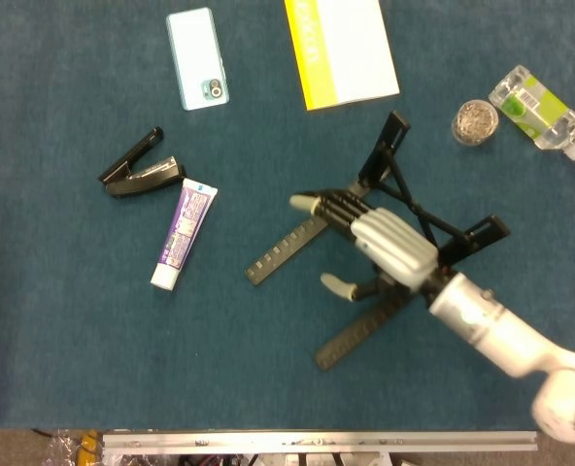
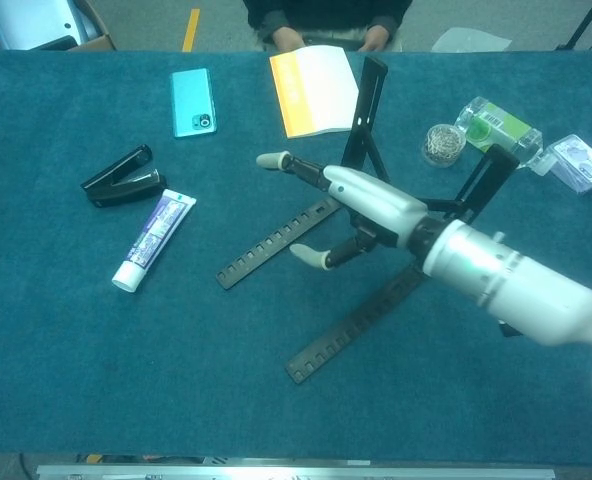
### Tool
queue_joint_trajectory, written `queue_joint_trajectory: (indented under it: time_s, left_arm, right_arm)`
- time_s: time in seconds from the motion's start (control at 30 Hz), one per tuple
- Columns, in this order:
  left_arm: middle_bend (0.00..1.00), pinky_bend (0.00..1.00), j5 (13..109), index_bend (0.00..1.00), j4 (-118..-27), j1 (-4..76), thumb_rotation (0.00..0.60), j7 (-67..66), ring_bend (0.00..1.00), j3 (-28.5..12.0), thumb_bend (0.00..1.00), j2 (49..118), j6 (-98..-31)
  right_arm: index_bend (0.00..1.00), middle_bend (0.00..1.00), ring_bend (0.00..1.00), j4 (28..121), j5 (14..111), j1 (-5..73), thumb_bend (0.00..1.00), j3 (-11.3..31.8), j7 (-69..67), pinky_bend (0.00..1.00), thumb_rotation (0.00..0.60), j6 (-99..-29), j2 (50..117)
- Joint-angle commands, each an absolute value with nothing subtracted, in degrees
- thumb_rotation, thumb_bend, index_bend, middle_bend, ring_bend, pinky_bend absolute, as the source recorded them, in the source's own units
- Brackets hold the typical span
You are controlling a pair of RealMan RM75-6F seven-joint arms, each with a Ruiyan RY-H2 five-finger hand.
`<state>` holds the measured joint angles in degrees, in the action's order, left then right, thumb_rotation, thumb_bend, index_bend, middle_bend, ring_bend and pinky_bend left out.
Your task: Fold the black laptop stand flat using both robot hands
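**Open right hand over unfolded stand**

Head view: black laptop stand point(image 1: 404, 209) right of centre on the blue table point(image 1: 64, 330), still opened out, with two notched legs running down-left and two short uprights at the far ends. Right hand point(image 1: 370, 243) above the stand's middle, fingers stretched toward the left, thumb spread below, holding nothing; contact with the frame impossible to judge under the palm. Left hand nowhere in sight. Elsewhere: pale blue phone point(image 1: 197, 58) at top left, yellow-edged booklet point(image 1: 341, 49) at top centre, black stapler point(image 1: 139, 168) at left, toothpaste tube point(image 1: 184, 235) just below it, small jar point(image 1: 474, 121) and clear bottle point(image 1: 534, 105) at top right.

Chest view: same stand point(image 2: 276, 243) spread on the cloth, uprights rising behind the wrist. Right hand point(image 2: 361, 205) raised over the far leg's upper end, fingers point(image 2: 281, 162) pointing left, thumb apart, empty. Phone point(image 2: 193, 101), stapler point(image 2: 123, 176) and tube point(image 2: 153, 240) well apart from the stand; booklet close beside one upright.
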<state>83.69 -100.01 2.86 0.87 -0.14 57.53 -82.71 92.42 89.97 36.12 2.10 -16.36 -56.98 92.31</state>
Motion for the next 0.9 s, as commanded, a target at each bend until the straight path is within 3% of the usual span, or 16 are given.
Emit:
queue_joint_trajectory:
  time_s: [0.03, 0.3, 0.5, 0.9]
  left_arm:
    - [0.05, 0.07, 83.45, 0.15, -100.0, 2.93, 0.6, 0.64, 0.05, -0.16, 0.47, 57.7, -82.45]
    - [0.04, 0.07, 81.91, 0.14, -100.48, 3.98, 0.6, -1.04, 0.05, -0.42, 0.47, 58.45, -80.19]
    - [0.04, 0.07, 81.0, 0.13, -101.23, 4.41, 0.6, -2.3, 0.04, -0.47, 0.47, 58.49, -79.19]
    - [0.03, 0.07, 80.72, 0.13, -103.03, 5.06, 0.6, -5.05, 0.03, -0.33, 0.47, 59.21, -78.44]
  right_arm:
    - [0.0, 0.08, 0.0, 100.28, 97.37, 34.07, 0.32, -1.99, -16.67, 0.04, 0.6, -63.29, 84.51]
    - [0.0, 0.08, 0.0, 107.02, 104.16, 30.99, 0.32, -5.24, -17.29, 0.03, 0.6, -71.7, 74.28]
    - [0.0, 0.08, 0.0, 107.87, 104.01, 27.81, 0.31, -6.47, -16.46, 0.03, 0.6, -76.24, 67.42]
    - [0.0, 0.08, 0.0, 102.0, 99.47, 25.1, 0.1, -6.6, -24.35, 0.03, 0.6, -76.83, 65.34]
